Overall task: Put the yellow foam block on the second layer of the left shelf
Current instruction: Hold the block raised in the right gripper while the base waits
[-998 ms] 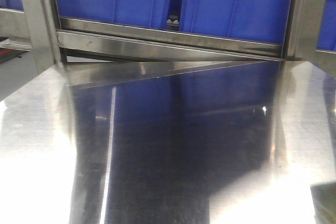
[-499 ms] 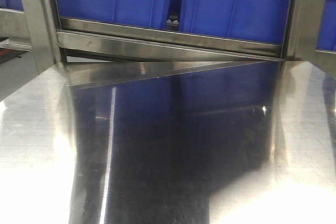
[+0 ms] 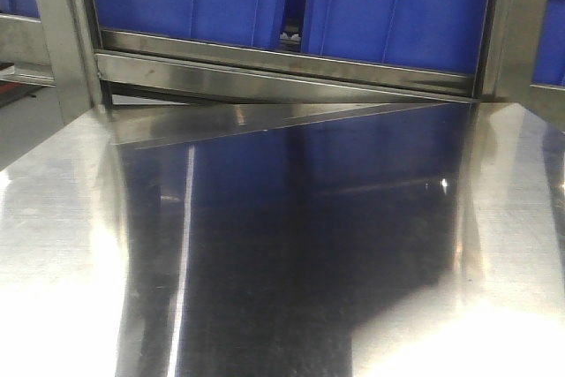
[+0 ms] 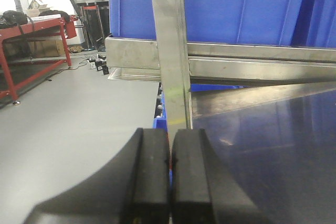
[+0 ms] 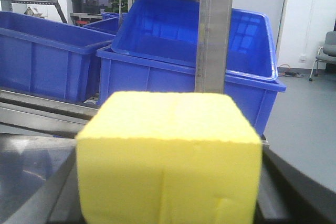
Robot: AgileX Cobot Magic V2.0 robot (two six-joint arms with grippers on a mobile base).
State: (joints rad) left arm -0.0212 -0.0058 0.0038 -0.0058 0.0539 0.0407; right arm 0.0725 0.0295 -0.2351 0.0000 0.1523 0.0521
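Note:
The yellow foam block (image 5: 168, 156) fills the lower middle of the right wrist view, held between my right gripper's (image 5: 168, 192) jaws; a dark finger (image 5: 274, 192) shows at its right side. The block is up in front of a steel shelf post (image 5: 212, 30) and blue bins (image 5: 157, 77). My left gripper (image 4: 169, 141) is shut and empty, its black pads pressed together, pointing at a steel shelf post (image 4: 170, 51). Neither gripper nor the block shows in the front view.
A shiny steel surface (image 3: 291, 245) stretches ahead to a steel shelf rail (image 3: 282, 68) carrying blue bins (image 3: 397, 15). Shelf posts stand at left (image 3: 62, 33) and right (image 3: 512, 24). A red frame table (image 4: 31, 51) stands on the grey floor at far left.
A dark shape at the bottom right corner of the front view has slipped out of the frame. The shelf, the bins and the steel surface have not moved.

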